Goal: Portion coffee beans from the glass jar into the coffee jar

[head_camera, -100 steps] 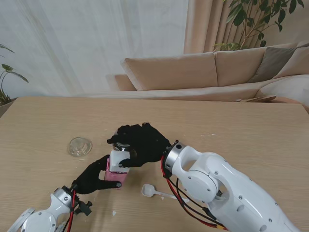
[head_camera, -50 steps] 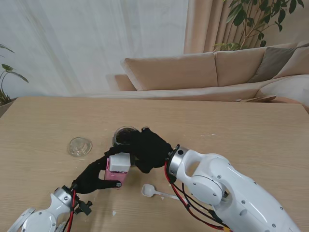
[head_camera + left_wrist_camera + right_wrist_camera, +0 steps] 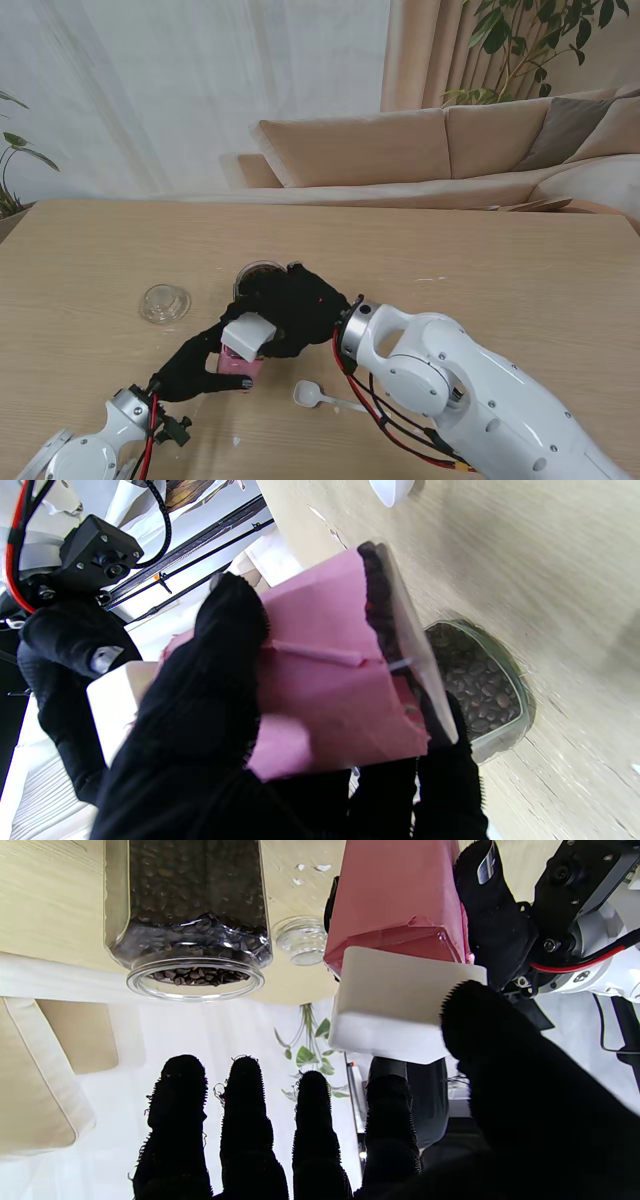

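The left hand (image 3: 195,368) grips the pink coffee jar (image 3: 238,362) by its flat sides; it looks light and stiff. The right hand (image 3: 290,310) pinches its white lid (image 3: 246,333), seemingly loose and tilted. Beyond the fingers (image 3: 245,1120), the heavy, breakable glass jar (image 3: 257,279) stands open.

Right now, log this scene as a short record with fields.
left hand: shut on pink coffee jar
right hand: thumb on the white lid, which sits tilted at the jar's top; whether it grips it is unclear
glass jar: open, holds beans, behind the right hand
glass lid: on table, far left
white scoop: on table, unused
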